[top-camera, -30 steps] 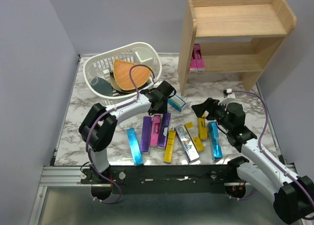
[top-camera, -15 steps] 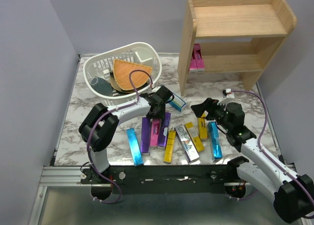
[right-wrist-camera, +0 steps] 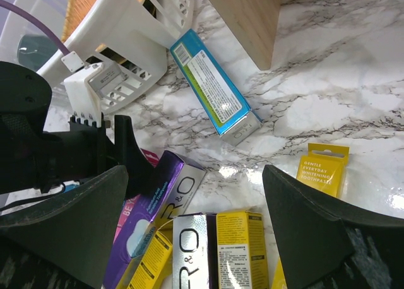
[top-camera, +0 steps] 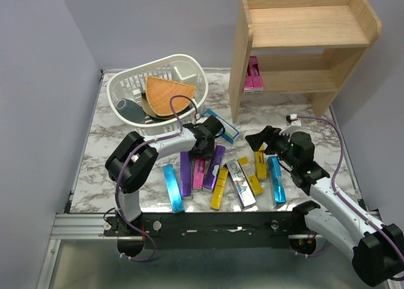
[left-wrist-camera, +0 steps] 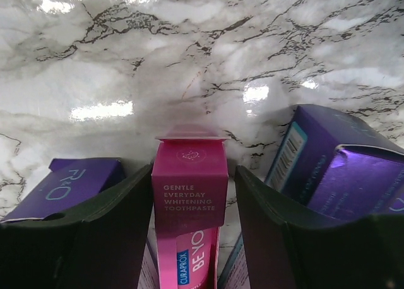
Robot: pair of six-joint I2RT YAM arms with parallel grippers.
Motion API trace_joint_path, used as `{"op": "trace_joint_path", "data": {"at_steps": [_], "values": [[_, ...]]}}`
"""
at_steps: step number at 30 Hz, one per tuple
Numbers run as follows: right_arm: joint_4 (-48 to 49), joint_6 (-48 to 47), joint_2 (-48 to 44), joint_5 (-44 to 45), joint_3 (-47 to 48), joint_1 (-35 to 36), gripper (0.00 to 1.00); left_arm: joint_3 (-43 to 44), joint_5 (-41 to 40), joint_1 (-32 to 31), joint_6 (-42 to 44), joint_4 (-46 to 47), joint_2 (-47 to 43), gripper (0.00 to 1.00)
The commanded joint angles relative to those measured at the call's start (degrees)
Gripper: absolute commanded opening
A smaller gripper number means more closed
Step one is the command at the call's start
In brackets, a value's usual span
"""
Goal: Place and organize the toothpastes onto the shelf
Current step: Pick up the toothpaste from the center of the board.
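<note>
Pink toothpaste carton, white grey-veined marble table

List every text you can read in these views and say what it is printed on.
"GENTLE EVERYDAY WHITENING TOOTHPASTE", "CURAPROX", "BE YO" (cut off): magenta pink slim carton.
"GENTLE EVERYDAY WHITENING TOOTHPASTE": yellow slim carton.
"R" and "O", with an unreadable small mark between them: purple carton and silver-fronted carton.
Fine print on the blue slim carton: too small to read.

Plain lavender-grey walls enclose a glossy white marble-patterned tabletop; an aluminium rail runs along its near edge.
</note>
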Motion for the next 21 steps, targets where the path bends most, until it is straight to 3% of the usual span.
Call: {"op": "trace_joint_path", "data": {"at_steps": [1,8,21], "values": [[1.91,-0.94,-0.04,1.32,-0.85,0.39,0.96,-0.88,0.24,-0.84,-1.75,-1.00,2.87,0.66],[2.17,-1.12,-0.30,0.88,-0.94,0.47,0.96,0.09,-0.65,-1.37,-2.98,-2.06,5.51,0.57],[5.77,-2.17,-0.04,-2.11,-1.82,1.44,0.95,2.99,-4.42,-1.46,-4.83,-6.89,-0.11,0.40]]}}
